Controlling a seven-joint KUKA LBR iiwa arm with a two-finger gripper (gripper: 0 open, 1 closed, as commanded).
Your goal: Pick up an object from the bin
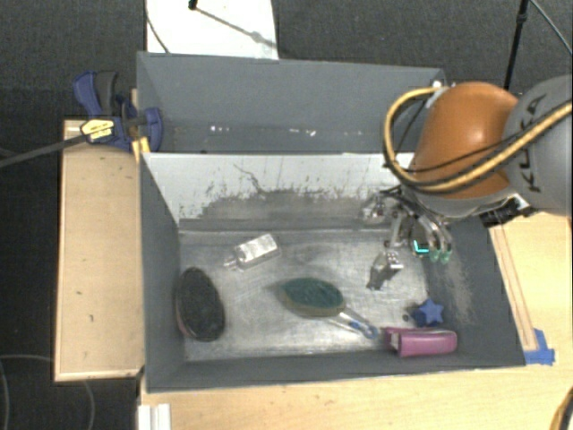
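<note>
Purple plastic lay nearest: one longish purple piece (421,340) against the near wall at the right of the grey bin (159,276). Just behind it sat one small blue star-shaped toy (428,312), close to the purple piece but seemingly apart from it. At the left of the near floor lay one black oval brush (198,305). Towards the middle lay one dark green oval brush (312,296), whose bluish handle ran off to the right until it nearly reached the purple piece.

Beyond these hung the end effector (383,274), low over bare floor in the right half of the bin, between the green brush head and the blue star and touching neither. Whether it was open or closed I could not tell, and nothing could be seen in it.

Farther back, left of centre, lay one small clear bottle (252,251), tilted on its side. That made five things, one of each kind, all well spread out and none heaped.

By my reading the pick was not yet made, and this was the approach step with no thing chosen for certain. The star and the green brush's handle lay nearest. The next move would call for a short shift sideways over one of them, then a straight descent to the floor before closing.
</note>
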